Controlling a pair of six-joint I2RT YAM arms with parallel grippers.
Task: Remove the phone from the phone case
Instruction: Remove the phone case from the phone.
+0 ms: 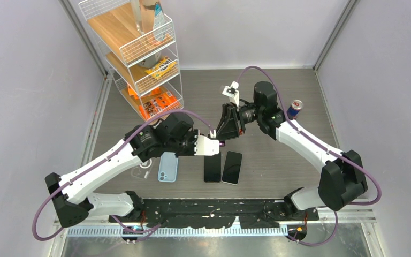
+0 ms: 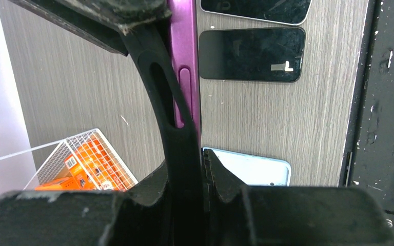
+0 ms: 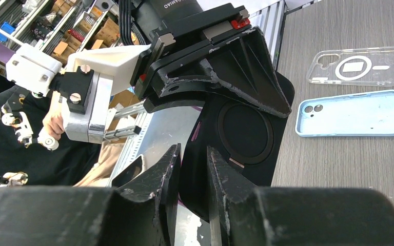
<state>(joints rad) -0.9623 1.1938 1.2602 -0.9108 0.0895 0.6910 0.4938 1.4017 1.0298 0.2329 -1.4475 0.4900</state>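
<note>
A purple phone [image 2: 185, 61] in a black case [image 3: 246, 133] with a round ring on its back is held in the air between both grippers, above the table [image 1: 278, 160]. My left gripper [image 2: 201, 169] is shut on one end of the cased phone. At my right gripper's end the case's side rim [image 2: 156, 82] bows away from the phone's purple edge. My right gripper [image 3: 194, 164] is shut on the opposite edge of the black case. In the top view the left gripper [image 1: 214, 145] and right gripper [image 1: 229, 130] meet at the table's middle, and the phone is mostly hidden between them.
Two black phones [image 1: 212, 167] [image 1: 232, 167] lie face up below the grippers. A light blue case [image 1: 167, 166] and a clear case [image 1: 142, 171] lie to their left. A wire rack [image 1: 139, 53] of snacks stands at the back left, and a can [image 1: 295, 108] at the back right.
</note>
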